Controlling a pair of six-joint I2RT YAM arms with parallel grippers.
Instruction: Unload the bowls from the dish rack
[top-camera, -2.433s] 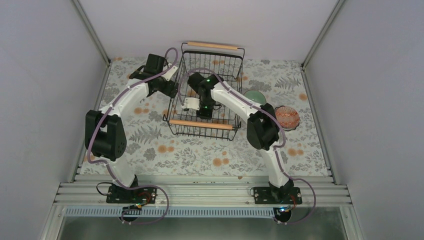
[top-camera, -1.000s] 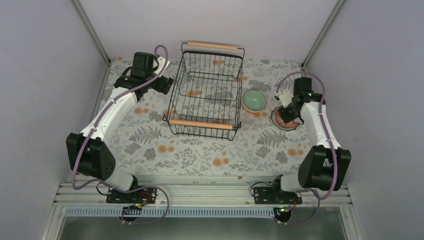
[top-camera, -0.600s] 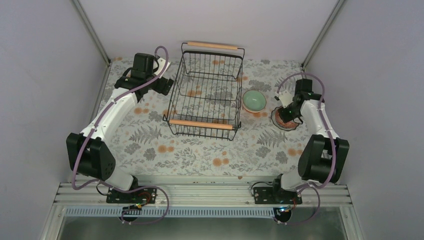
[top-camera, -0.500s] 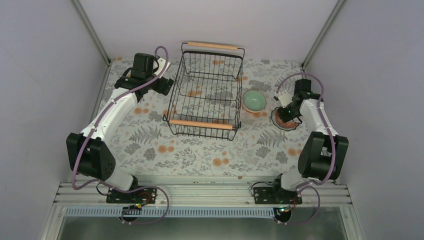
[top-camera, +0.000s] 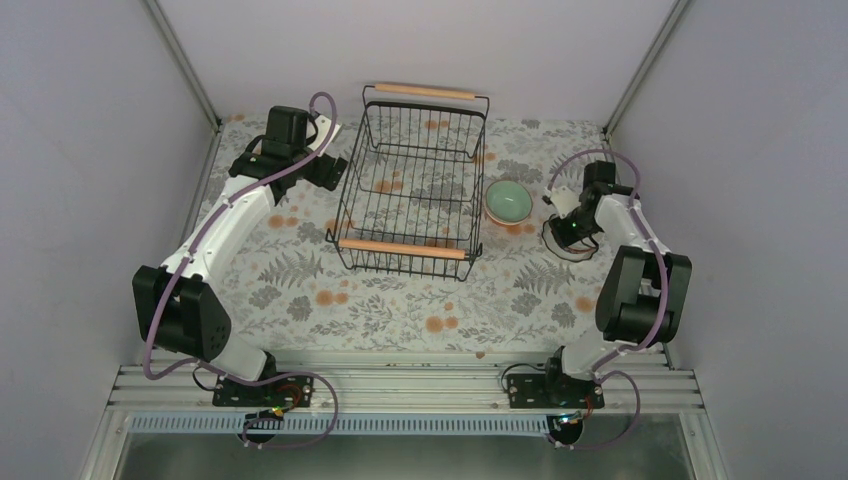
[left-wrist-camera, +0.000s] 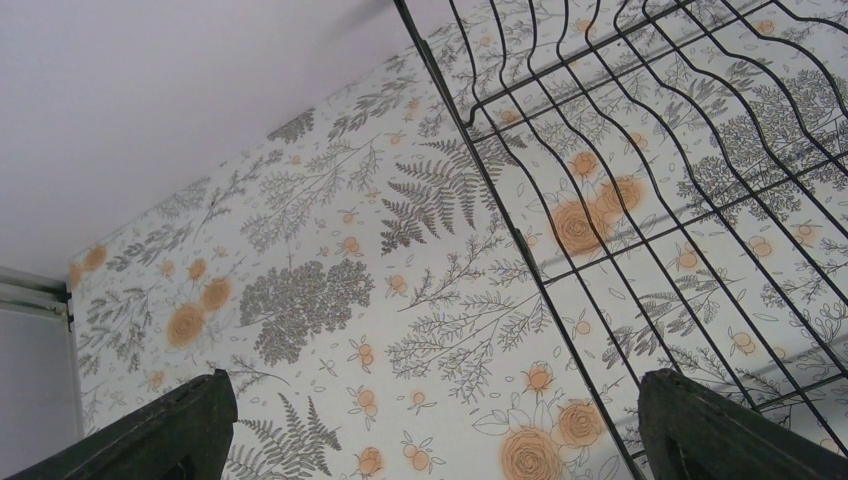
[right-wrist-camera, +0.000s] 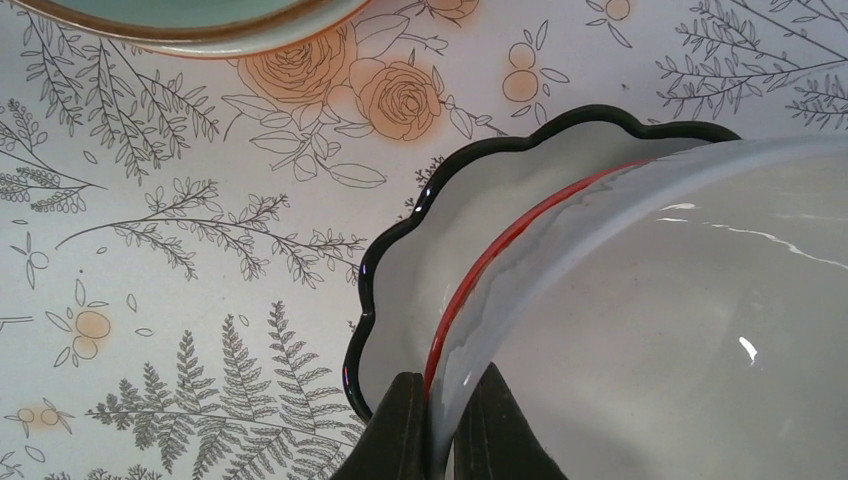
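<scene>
White red-rimmed bowl (right-wrist-camera: 650, 300) is nested in the black-edged scalloped bowl (right-wrist-camera: 420, 250), touching or just above it, can't tell. Both are on the table right of the dish rack (top-camera: 400, 246), beside the mint bowl (top-camera: 508, 202). Right gripper (right-wrist-camera: 440, 420) pinches the near rim and the bowl extends ahead of the jaws. Left gripper (left-wrist-camera: 435, 405) is wide open with nothing in it, at the rack's left. Rack looks bare. No readable markings.
</scene>
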